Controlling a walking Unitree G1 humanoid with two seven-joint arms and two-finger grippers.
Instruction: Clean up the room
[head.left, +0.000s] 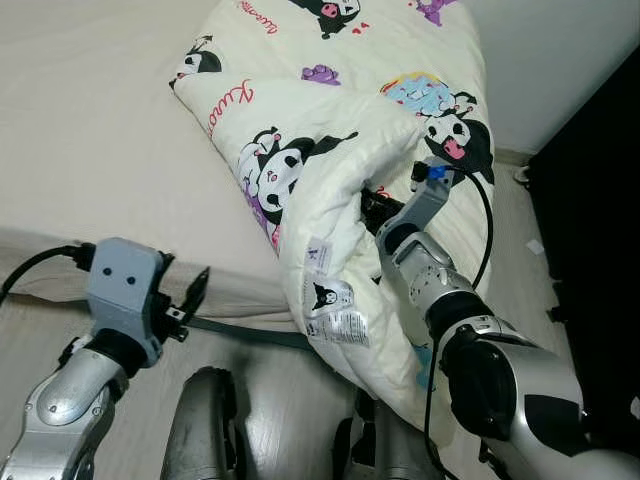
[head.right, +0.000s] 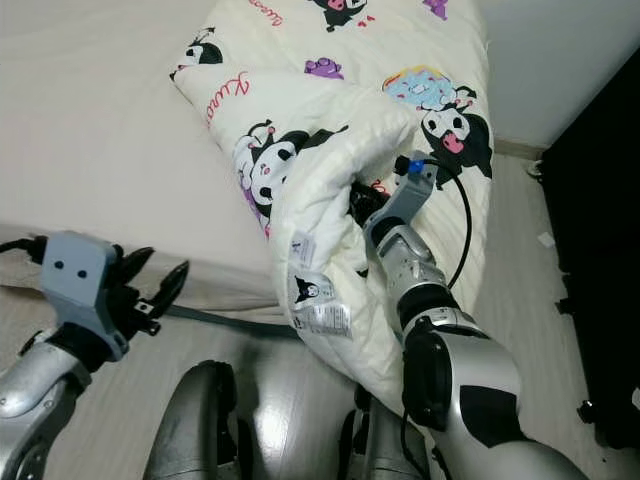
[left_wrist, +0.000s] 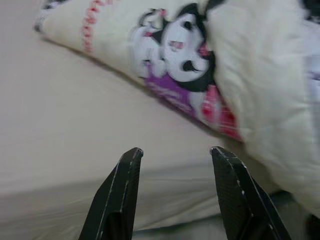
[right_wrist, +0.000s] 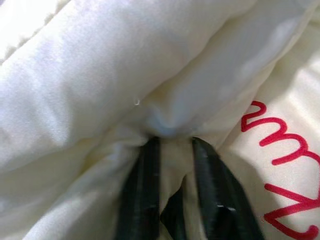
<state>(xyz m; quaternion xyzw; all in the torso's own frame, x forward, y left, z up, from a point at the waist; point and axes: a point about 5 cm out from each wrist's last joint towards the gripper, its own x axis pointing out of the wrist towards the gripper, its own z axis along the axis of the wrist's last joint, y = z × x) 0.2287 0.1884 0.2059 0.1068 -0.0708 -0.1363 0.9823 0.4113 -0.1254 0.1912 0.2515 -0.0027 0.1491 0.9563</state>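
the cartoon-print comforter (head.left: 330, 150) lies bunched on the bed (head.left: 90, 150), one end spilling over the edge toward the floor. the right gripper (right_wrist: 172, 142) is buried in a fold, jaws nearly closed and seemingly pinching fabric. the left gripper (left_wrist: 175, 160) hovers beside the mattress edge, jaws apart and holding nothing.

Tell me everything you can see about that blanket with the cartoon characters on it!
The blanket is cream, thick and puffy, printed with black-and-white cartoon characters, purple bits and red cursive writing. It lies bunched and folded along the bed, with one corner hanging over the edge toward the floor. White care tags hang from that corner. The right pincer is pushed into a fold and pinches the fabric. The left pincer hovers open beside it, not touching.
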